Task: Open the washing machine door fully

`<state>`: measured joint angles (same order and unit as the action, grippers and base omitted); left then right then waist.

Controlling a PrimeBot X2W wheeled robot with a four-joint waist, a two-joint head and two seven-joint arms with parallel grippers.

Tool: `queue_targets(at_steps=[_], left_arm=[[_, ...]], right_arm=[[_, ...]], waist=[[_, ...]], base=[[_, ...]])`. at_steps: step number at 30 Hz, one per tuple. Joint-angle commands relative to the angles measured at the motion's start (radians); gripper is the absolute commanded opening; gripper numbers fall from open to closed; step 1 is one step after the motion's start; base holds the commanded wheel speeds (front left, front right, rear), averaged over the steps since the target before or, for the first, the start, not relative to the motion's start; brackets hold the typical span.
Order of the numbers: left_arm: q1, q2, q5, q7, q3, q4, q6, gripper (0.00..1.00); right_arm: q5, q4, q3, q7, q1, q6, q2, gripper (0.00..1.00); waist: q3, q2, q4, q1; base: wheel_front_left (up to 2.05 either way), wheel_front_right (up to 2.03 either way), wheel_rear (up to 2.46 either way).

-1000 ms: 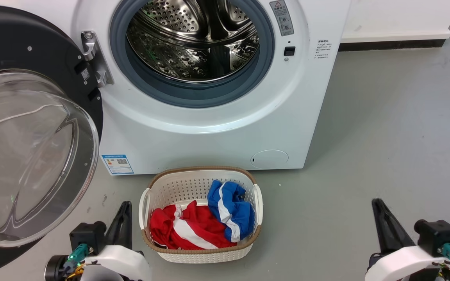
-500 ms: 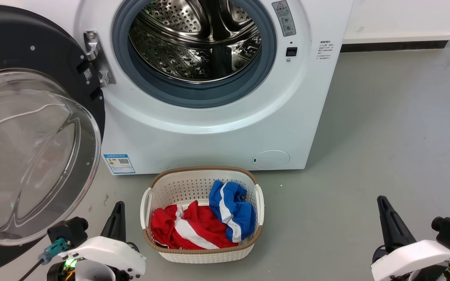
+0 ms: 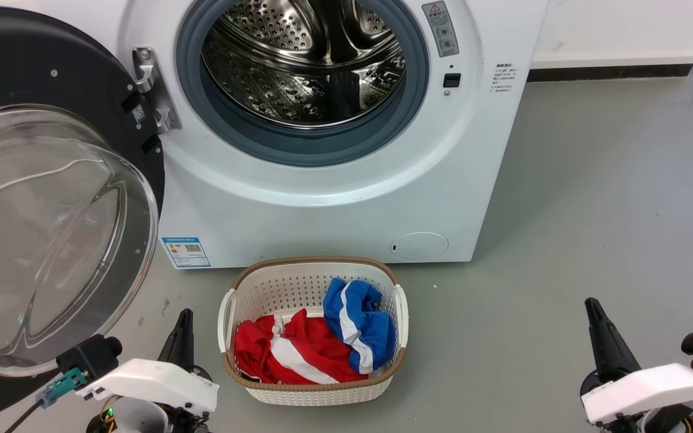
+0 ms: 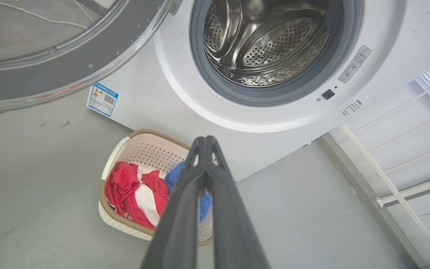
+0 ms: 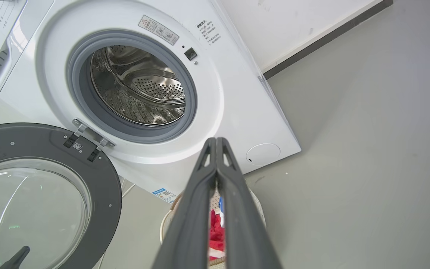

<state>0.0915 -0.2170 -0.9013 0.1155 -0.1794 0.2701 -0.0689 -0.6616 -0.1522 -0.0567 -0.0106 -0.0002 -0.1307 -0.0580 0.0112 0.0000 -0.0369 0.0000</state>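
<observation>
Lower now: left pincer [image 3: 185,316], tips together, empty, near open washing machine door [image 3: 52,228]

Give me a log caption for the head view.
Washing machine door swung wide, drum exposed, basket in front; left end effector and right end effector shut.

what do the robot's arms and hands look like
Both the left hand and right hand have two long, dark grey fingers tapering to points, on glossy white wrist shells with a black knob. The left wrist carries a teal plug and black cable.
</observation>
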Motion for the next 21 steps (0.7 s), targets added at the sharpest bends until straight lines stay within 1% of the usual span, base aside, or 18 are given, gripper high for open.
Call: queue_targets(at_steps=[1, 21], left_arm=[[0.024, -0.002, -0.023, -0.007, 0.017, -0.014, 0.008, 0.0], [0.025, 0.048, -0.226, -0.072, 0.098, -0.019, 0.065, 0.0]], right_arm=[[-0.033, 0.008, -0.004, 0.003, -0.028, 0.0, 0.001, 0.0], [-0.302, -0.021, -0.02, 0.039, -0.055, 0.0, 0.003, 0.0]], waist=[[0.0, 0.0, 0.0, 0.0], [-0.002, 0.0, 0.008, 0.0]], base=[[0.0, 0.0, 0.0], [0.0, 0.0, 0.0]])
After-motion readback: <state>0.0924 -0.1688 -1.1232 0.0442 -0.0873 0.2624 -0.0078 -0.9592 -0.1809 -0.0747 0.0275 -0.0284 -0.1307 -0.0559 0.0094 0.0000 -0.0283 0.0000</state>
